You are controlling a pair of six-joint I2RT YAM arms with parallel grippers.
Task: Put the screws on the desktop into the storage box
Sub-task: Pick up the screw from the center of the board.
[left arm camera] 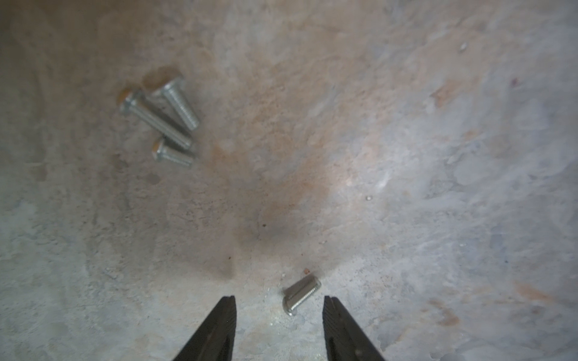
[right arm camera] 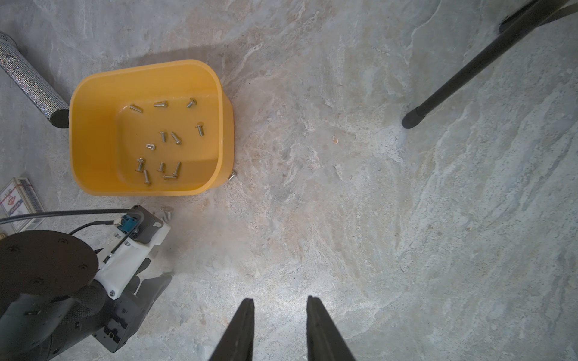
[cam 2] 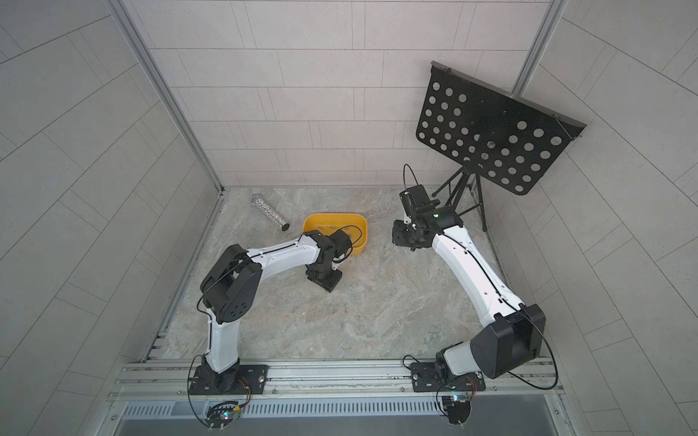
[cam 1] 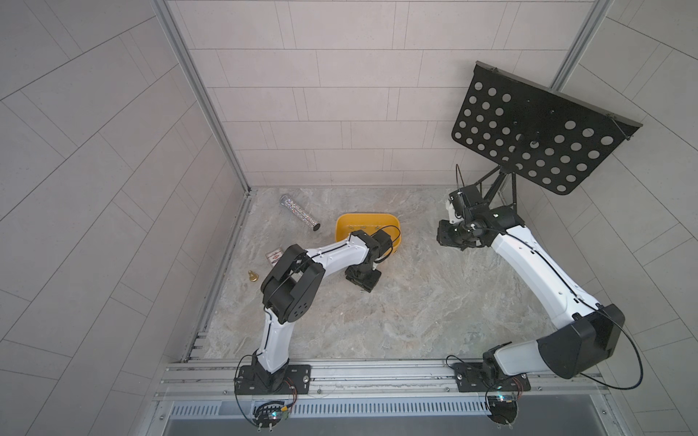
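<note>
One storage box (right arm camera: pixel 93 93); about twelve screws (right arm camera: pixel 176 138) inside; four loose screws (left arm camera: pixel 158 122) in left wrist view.

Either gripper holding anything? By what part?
Nothing held: left gripper jaws open either side of a screw lying on the desktop; right gripper open, empty.

The desktop (right arm camera: pixel 375 218) looked like matt stone, grey-beige with pale veins and rusty blotches, slightly rough. The screws (left arm camera: pixel 175 106) were bright silver metal, faintly shiny, with threaded shafts and smooth heads. The storage box (right arm camera: pixel 93 131) was smooth yellow plastic with a soft sheen on its floor. At 10 o'clock from it in a top view lay a tube (cam 1: pixel 300 212) coated in glittering silver sparkle, its end cap matt black. The left gripper (left arm camera: pixel 279 298) had matt black fingers (left arm camera: pixel 215 331), finely ribbed on the inner faces. The stand's plate (cam 1: pixel 528 113) was matt black perforated metal, and the arm shells (cam 1: pixel 332 260) were glossy white plastic.
</note>
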